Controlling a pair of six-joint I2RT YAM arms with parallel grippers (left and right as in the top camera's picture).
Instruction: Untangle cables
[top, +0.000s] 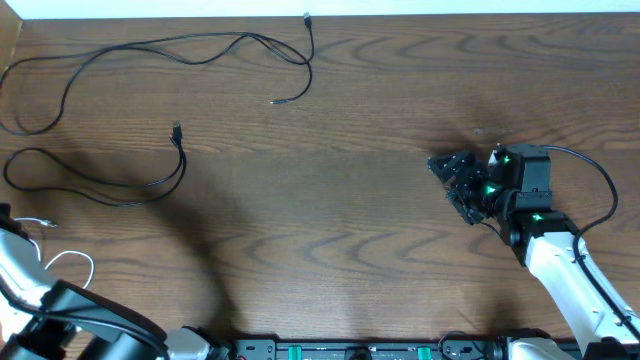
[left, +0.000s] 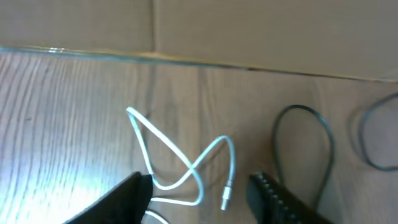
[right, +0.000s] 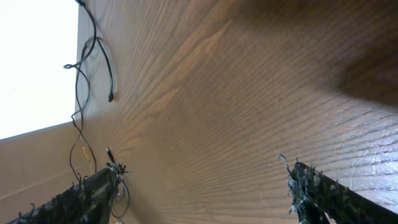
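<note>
The long black cable (top: 150, 45) lies in a wide curve across the far left of the table and also shows in the right wrist view (right: 87, 62). The shorter black cable (top: 150, 185) loops below it, and one of its loops shows in the left wrist view (left: 305, 143). The white cable (top: 70, 258) lies curled at the near left. In the left wrist view the white cable (left: 186, 168) and its plug (left: 227, 199) lie between the fingers of my open left gripper (left: 199, 199), which is well above the table. My right gripper (top: 455, 182) is open and empty at the right, far from the cables; it also shows in its own wrist view (right: 205, 196).
A cardboard wall (left: 249, 31) stands along the table's left edge, close behind the white cable. The left arm (top: 90, 320) reaches in from the bottom left corner. The right arm's thick black wire (top: 600, 185) arcs beside its wrist.
</note>
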